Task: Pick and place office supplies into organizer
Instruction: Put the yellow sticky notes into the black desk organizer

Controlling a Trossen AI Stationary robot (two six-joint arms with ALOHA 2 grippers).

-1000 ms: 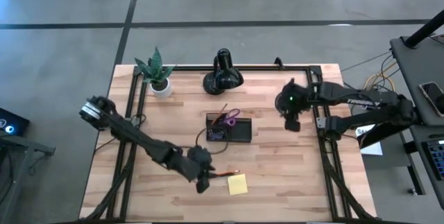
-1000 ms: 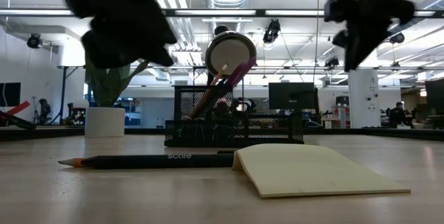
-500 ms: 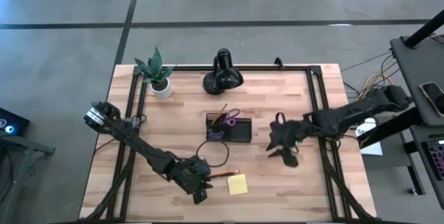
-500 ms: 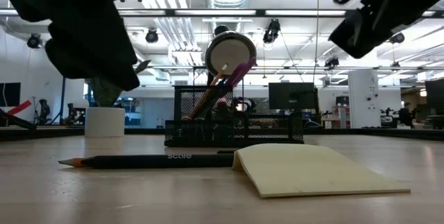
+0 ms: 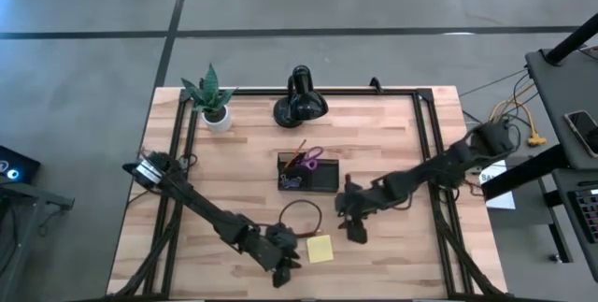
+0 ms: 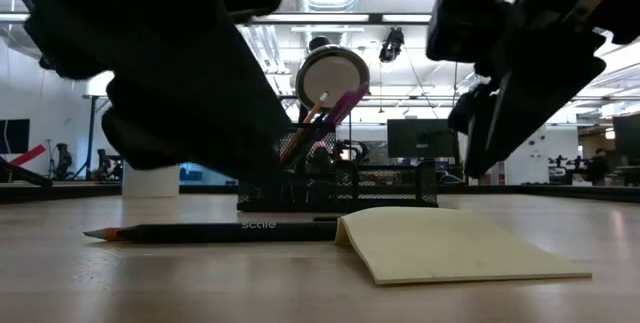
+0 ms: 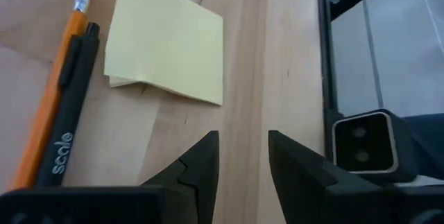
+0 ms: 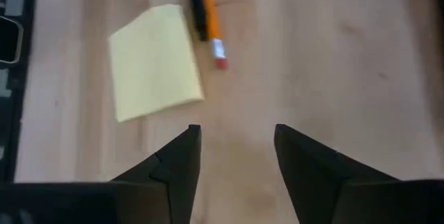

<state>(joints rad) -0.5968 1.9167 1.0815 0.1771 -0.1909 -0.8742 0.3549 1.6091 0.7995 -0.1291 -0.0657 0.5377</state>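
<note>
Sticky-note pad, square and yellow (image 5: 320, 249), was seen flat on the light wooden table (image 5: 392, 265), near its front edge. A thin orange pencil (image 7: 50, 92) and a black pen (image 7: 68, 116) lay side by side just beside the pad. The small black mesh organizer (image 5: 308, 179) stood farther back at the table's middle, purple-handled scissors (image 5: 311, 158) upright inside it. The left gripper (image 5: 283, 269) was held low beside the pad, fingers parted and empty. The right gripper (image 5: 355, 227) was poised between organizer and pad, fingers spread, nothing grasped.
</note>
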